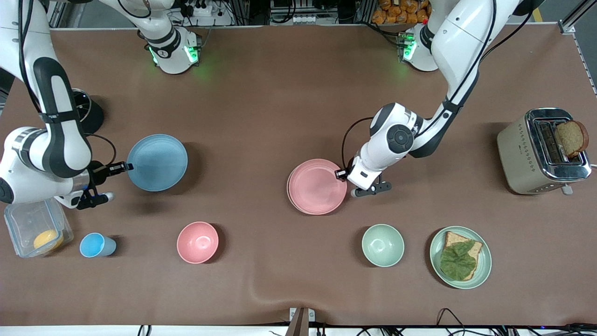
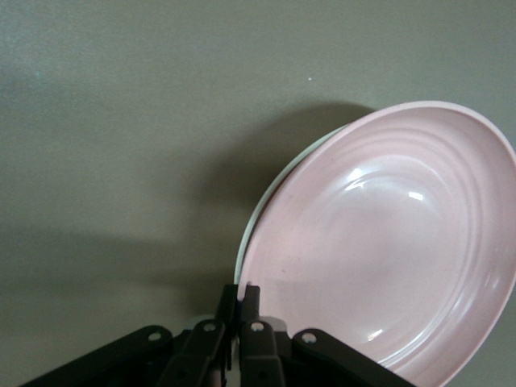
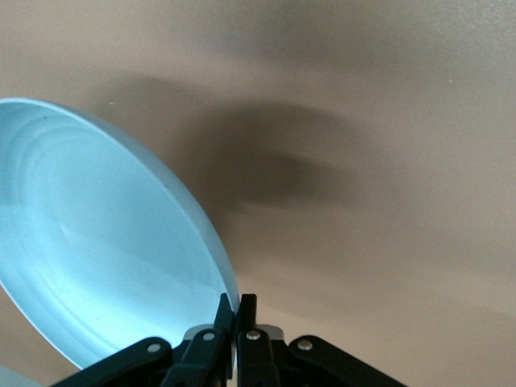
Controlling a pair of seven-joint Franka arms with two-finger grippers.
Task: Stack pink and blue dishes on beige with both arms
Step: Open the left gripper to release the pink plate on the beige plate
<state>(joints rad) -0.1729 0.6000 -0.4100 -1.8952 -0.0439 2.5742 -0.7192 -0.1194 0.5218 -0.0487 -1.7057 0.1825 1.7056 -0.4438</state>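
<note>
Brown tabletop (image 1: pixel 280 116) under both my arms: my left pincer (image 1: pixel 342 174) grips the pink plate's (image 1: pixel 318 186) rim, jaws pinched tight, near mid-table — a pale beige plate (image 2: pixel 256 227) edge peeks out beneath it in the left wrist view. My right pincer (image 1: pixel 126 166) is clamped on the blue plate's (image 1: pixel 157 162) rim, held over the tabletop toward the right arm's end. Nearer the front camera sit a blue cup (image 1: pixel 96 245), pink bowl (image 1: pixel 197 242) and green bowl (image 1: pixel 383 245).
</note>
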